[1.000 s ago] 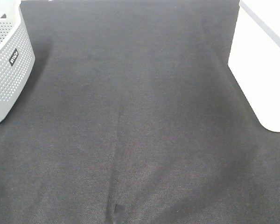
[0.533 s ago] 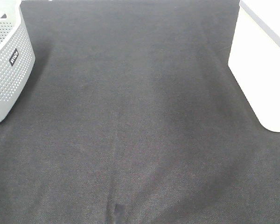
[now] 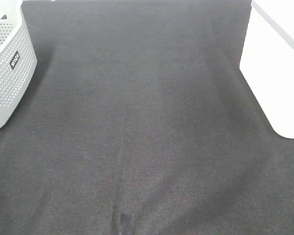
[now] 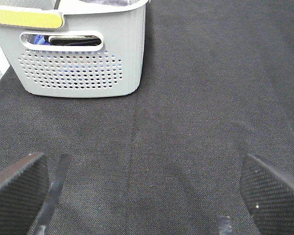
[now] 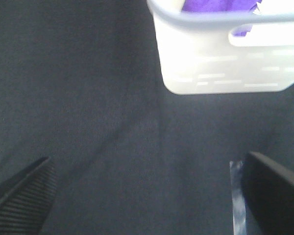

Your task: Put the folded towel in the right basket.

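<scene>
Nothing has shifted on the bench [image 3: 147, 127]; purple towel [image 5: 210, 5] lies in the right basket [image 5: 220, 68]; both tools [image 4: 142, 196] [image 5: 142, 196] wide, empty.

Matt woven black cloth [image 3: 147, 122]; perforated grey plastic basket [image 3: 10, 73].

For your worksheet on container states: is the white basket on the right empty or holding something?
Holding something: purple cloth shows inside the white basket, above its rim and through the handle opening.
</scene>
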Controlling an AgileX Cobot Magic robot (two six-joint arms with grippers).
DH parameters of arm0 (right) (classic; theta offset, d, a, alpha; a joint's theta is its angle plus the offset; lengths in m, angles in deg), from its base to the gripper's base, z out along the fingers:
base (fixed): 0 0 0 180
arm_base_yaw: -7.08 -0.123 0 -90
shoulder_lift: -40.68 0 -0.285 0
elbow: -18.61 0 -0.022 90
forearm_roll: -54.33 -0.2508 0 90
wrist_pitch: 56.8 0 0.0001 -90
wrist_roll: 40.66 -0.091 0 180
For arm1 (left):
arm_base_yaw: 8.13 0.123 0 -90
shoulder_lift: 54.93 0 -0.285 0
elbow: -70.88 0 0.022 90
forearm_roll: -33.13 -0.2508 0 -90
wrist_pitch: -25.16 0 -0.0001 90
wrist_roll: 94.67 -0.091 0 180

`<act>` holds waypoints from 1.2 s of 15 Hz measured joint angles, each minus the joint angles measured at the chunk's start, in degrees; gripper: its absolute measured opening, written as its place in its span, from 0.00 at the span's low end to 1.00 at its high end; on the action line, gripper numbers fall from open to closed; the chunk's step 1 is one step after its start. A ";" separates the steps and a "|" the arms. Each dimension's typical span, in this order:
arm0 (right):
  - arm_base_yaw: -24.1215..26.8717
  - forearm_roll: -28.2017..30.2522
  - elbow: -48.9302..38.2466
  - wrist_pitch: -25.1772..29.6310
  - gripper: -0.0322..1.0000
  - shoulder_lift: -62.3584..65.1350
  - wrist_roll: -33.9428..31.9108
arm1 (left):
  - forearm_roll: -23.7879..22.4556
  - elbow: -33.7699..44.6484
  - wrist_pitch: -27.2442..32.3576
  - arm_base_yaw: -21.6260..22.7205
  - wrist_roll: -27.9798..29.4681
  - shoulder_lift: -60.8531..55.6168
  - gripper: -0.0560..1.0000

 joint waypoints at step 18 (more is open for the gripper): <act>-0.63 -0.11 -16.39 7.56 0.96 36.33 -0.11 | 0.00 0.00 0.00 0.00 0.00 0.00 0.99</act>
